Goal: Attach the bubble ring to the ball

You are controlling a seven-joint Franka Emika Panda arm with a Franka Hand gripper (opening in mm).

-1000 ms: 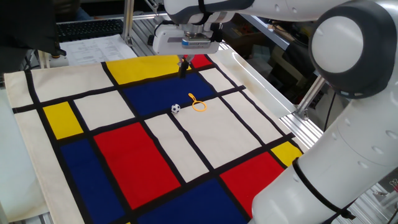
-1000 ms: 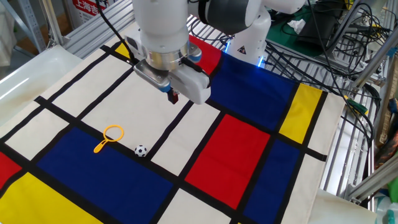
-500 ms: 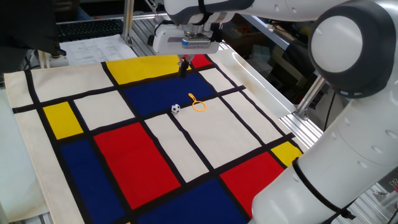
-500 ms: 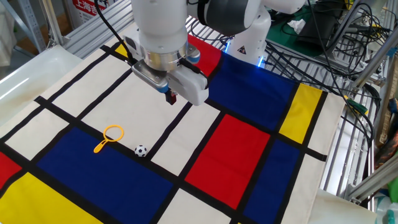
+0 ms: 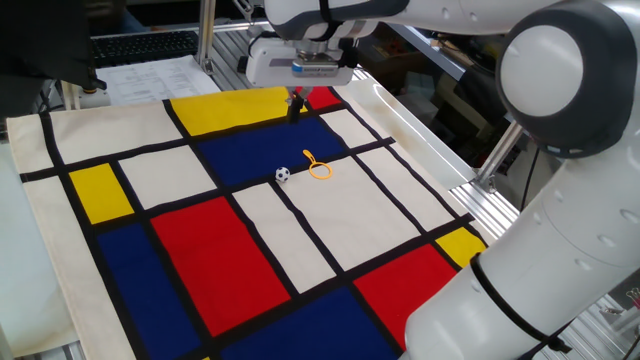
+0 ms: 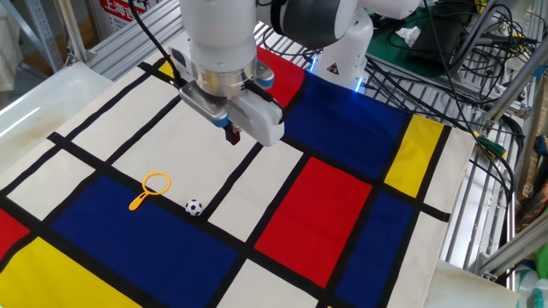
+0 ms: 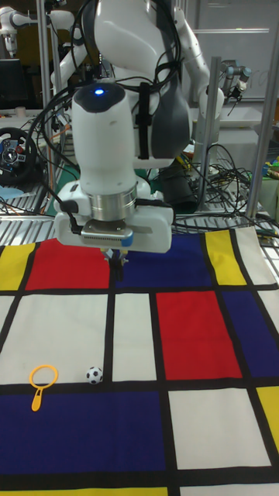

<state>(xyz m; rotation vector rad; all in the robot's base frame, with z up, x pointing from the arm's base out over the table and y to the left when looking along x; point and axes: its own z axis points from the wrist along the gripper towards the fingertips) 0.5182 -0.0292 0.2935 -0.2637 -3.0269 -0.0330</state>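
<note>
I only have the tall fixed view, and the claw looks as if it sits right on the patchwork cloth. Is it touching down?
Observer: No. In the other fixed view the claw hangs clear above the colour-block cloth, over a white panel beside a black stripe.
Operator: Are the two small pieces in contact? They line up side by side for me.
Observer: They are apart. One fixed view shows bare cloth between the thin orange-yellow plastic bubble ring and the tiny black-and-white ball.
Operator: Is the loop lying flat?
Observer: Yes. In the other fixed view it lies flat on the cloth, with its handle pointing away from the claw.
</note>
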